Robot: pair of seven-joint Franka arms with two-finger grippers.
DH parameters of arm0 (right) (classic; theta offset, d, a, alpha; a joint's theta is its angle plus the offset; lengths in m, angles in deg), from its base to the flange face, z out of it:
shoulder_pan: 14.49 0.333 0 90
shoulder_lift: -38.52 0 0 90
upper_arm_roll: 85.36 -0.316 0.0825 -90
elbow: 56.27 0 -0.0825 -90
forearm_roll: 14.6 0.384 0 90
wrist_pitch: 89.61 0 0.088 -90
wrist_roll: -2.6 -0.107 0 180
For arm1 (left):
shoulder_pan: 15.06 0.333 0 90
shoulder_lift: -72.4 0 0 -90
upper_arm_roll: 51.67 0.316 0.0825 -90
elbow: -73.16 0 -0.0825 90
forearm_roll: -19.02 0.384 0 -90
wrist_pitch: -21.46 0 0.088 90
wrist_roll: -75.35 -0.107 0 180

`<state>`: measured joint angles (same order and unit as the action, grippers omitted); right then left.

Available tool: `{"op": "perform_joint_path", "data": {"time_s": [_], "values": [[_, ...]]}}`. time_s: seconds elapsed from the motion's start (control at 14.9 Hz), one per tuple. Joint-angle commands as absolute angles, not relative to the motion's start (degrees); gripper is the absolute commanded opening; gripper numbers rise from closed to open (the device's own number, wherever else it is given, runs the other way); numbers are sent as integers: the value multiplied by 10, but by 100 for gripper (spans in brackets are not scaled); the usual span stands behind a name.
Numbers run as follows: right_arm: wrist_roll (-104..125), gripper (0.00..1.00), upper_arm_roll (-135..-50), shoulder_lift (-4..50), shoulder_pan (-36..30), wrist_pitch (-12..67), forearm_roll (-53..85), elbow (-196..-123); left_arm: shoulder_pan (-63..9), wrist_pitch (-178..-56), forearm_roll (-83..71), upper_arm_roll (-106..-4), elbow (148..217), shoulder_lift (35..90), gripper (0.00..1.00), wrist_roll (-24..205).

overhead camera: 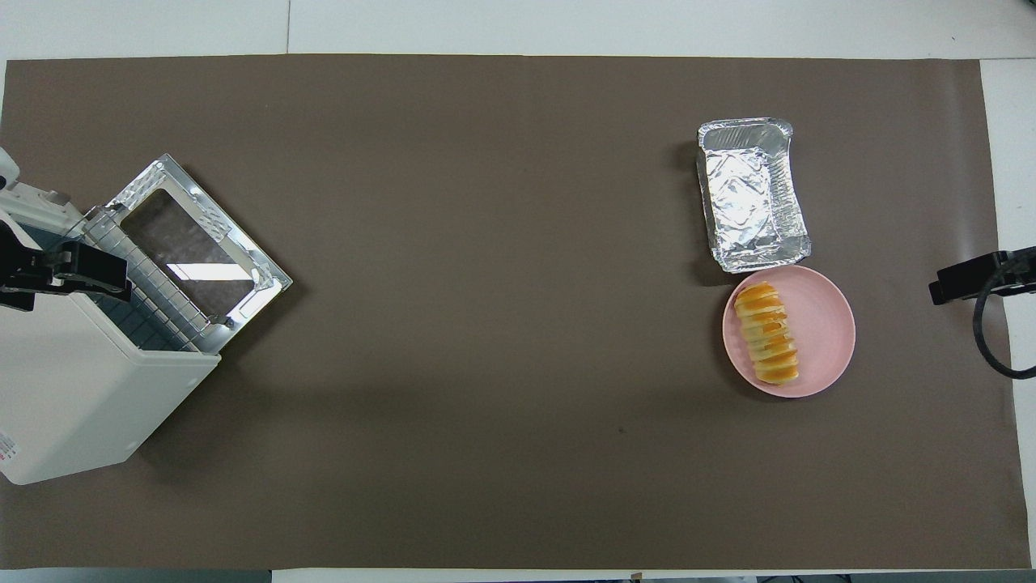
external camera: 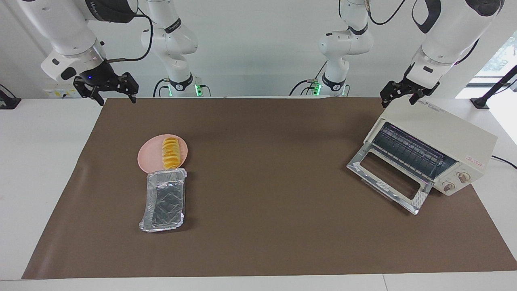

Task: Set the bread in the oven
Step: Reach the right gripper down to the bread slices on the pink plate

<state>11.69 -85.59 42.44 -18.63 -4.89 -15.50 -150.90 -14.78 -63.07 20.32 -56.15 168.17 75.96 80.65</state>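
The bread, a golden ridged loaf, lies on a round pink plate toward the right arm's end of the table; it also shows in the overhead view. The cream-white oven stands toward the left arm's end with its glass door dropped open and the wire rack showing; it also shows in the overhead view. My right gripper is open and empty, raised over the mat's edge, apart from the plate. My left gripper is open and empty, over the oven's top corner.
A crinkled silver foil tray lies against the plate's rim, farther from the robots than the plate. A brown mat covers the table. The oven's knobs sit beside the door.
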Motion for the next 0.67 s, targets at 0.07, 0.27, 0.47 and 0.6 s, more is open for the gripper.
{"op": "perform_joint_path", "data": {"time_s": [0.07,0.27,0.47,0.6], "values": [[131,100,-861,429,-199,-46,-146,-1512,-147,-622,199,-560,1683,764,100,809],[132,100,-861,430,-197,-46,-149,-1513,-147,-622,199,-560,1683,764,100,809],[134,100,-863,432,-190,-45,-149,-1521,-147,-622,199,-560,1683,764,100,809],[130,100,-868,446,-186,-23,-149,-1553,-147,-622,199,-560,1683,764,100,809]]}}
